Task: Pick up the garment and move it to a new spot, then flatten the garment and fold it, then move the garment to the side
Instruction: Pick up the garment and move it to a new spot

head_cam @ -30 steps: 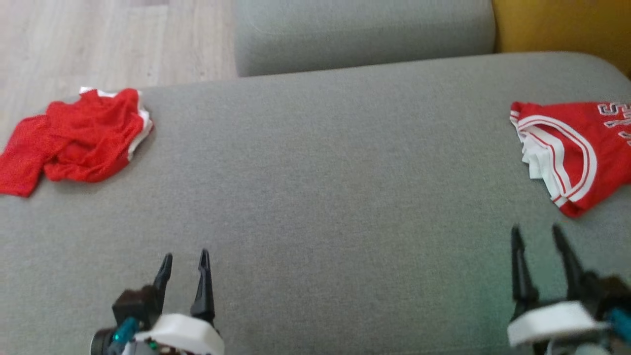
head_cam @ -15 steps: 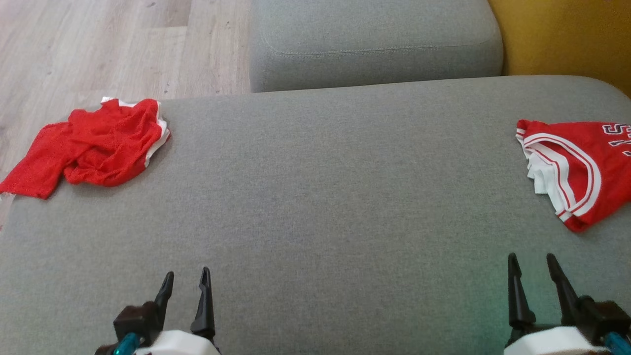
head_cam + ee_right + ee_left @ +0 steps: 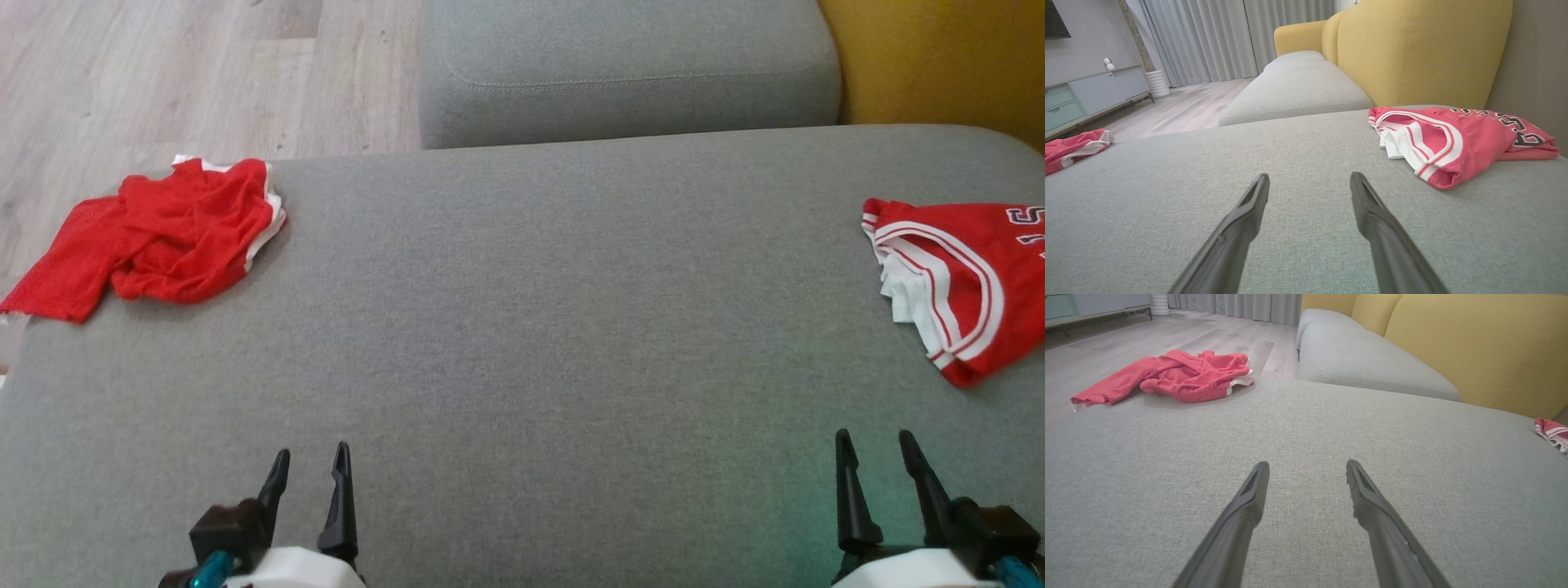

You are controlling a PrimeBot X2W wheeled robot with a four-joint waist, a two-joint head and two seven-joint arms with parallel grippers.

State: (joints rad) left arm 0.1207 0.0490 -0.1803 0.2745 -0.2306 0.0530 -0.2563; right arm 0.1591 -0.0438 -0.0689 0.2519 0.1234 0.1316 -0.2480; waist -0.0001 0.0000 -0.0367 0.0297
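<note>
Garment 1: a folded red jersey (image 3: 980, 269) is seen lying flat on the grey seat cushion (image 3: 531, 327), near the right gripper (image 3: 873, 435), ahead of it and to its right, not touching. White bands with thin red stripes are noted along its near edge, a white layer showing under them, and dark outlined lettering on its top face.

Garment 2: a crumpled red garment (image 3: 180, 237) of mesh cloth with white trim is found well ahead and to the left of the left gripper (image 3: 311, 453), bunched at the cushion's corner, one flat flap reaching the edge.

Both grippers are held low over the bare cushion, fingers pointed forward, jaws spread wide, nothing held.

Beyond: a second grey cushion (image 3: 629, 73), wooden floor (image 3: 163, 73), yellow backrest (image 3: 939, 57).
</note>
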